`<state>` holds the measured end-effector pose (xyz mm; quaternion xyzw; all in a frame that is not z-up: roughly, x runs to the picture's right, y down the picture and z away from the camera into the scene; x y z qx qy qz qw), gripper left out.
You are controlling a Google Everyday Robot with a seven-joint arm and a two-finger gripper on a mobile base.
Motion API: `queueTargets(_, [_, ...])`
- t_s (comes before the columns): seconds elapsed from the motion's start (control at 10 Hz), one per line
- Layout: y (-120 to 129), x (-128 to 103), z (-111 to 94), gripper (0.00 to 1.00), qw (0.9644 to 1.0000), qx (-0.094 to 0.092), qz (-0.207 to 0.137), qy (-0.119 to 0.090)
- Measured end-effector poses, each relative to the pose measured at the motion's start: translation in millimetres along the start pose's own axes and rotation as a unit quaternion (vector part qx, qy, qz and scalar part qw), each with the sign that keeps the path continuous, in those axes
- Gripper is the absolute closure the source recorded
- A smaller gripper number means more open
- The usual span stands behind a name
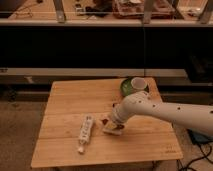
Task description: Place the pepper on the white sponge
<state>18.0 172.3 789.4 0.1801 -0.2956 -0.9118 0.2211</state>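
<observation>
My gripper [111, 125] sits at the end of the white arm [165, 110], low over the middle of the wooden table [65, 100]. Right under it lies a pale flat thing, the white sponge [113, 131]. A small reddish patch at the gripper's left side is one of its own fingertips.
A white bottle [85, 133] lies on its side to the left of the gripper. A green bowl [127, 86] and a white cup [138, 84] stand at the table's far right edge. A dark counter front runs behind the table.
</observation>
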Motion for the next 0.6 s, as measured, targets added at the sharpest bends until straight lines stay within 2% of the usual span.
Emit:
queueTargets(0.3, [2.4,2.5,-4.5,0.28,1.0000,-0.002,0.000,0.002])
queueTargets(0.6, [17.7,12.3,-24.2,0.28,0.9994,-0.017,0.019,0.024])
